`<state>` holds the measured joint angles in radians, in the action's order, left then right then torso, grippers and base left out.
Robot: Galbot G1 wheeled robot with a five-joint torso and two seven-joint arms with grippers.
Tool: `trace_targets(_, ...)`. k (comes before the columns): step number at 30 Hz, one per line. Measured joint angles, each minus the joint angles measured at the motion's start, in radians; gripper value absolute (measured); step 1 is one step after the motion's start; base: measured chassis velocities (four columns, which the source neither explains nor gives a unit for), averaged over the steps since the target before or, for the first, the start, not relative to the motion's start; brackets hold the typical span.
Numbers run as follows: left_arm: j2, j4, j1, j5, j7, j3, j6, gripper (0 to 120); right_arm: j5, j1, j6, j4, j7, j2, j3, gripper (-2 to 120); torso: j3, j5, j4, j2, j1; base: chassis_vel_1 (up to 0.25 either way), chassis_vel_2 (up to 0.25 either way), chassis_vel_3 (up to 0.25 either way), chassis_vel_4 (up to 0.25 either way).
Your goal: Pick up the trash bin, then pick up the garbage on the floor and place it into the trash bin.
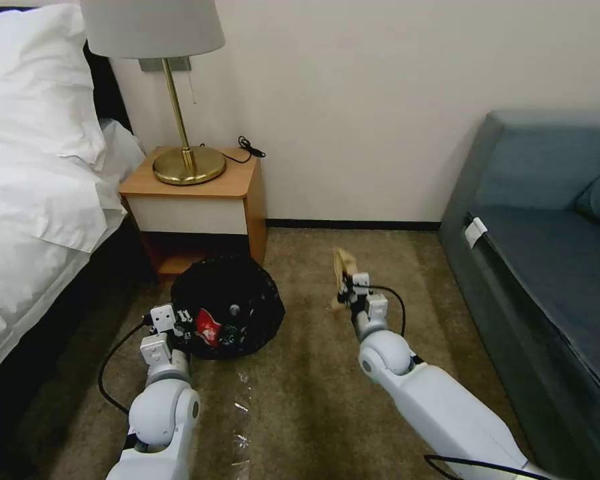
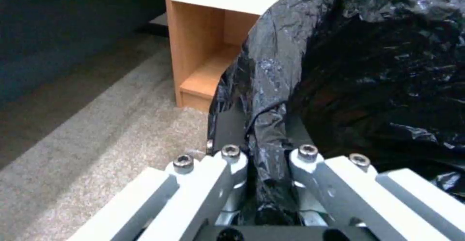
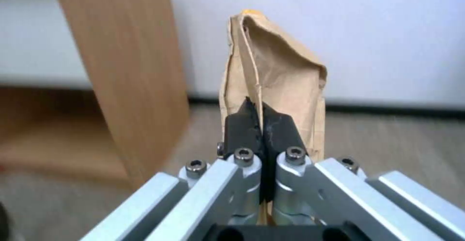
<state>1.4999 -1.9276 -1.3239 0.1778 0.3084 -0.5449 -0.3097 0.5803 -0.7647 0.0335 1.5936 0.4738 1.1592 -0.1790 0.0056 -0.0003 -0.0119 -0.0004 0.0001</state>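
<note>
My left gripper [image 1: 188,328] clamps the rim of the round bin lined with crinkly black plastic [image 1: 228,305], beside the wooden nightstand [image 1: 200,207]. A red snack packet [image 1: 207,327] lies inside. My right gripper [image 3: 262,123] pinches the crumpled tan paper piece [image 3: 274,88] upright, above the carpet, right of the bin.

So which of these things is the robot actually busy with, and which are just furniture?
In the job: trash bin gripped by left gripper; red snack packet inside it; tan paper piece pinched in right gripper.

Just there: lamp, nightstand, bed, sofa.
</note>
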Motion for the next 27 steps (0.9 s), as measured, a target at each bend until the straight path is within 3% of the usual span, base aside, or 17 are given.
trace_targets(7, 0.007, 0.011, 0.011, -0.006, 0.0, 0.015, 0.0, 4, 0.014, 0.09, -0.008, 0.163, 0.074, 0.035, -0.113, 0, 0.0, -0.0001, 0.0, 0.0, 0.0, 0.0, 0.0, 0.0, 0.0)
trace_targets(13, 0.014, 0.014, 0.014, -0.009, 0.001, 0.021, 0.001, 4, 0.045, 0.161, 0.004, 0.22, 0.113, 0.076, -0.218, 0, 0.0, -0.0001, 0.0, 0.0, 0.0, 0.0, 0.0, 0.0, 0.0)
trace_targets(27, 0.016, 0.003, 0.013, 0.0, 0.004, 0.024, -0.003, 4, 0.005, 0.171, -0.002, 0.153, 0.12, 0.152, -0.359, 0, 0.0, 0.0, -0.0001, 0.0, 0.0, 0.0, 0.0, 0.0, 0.0)
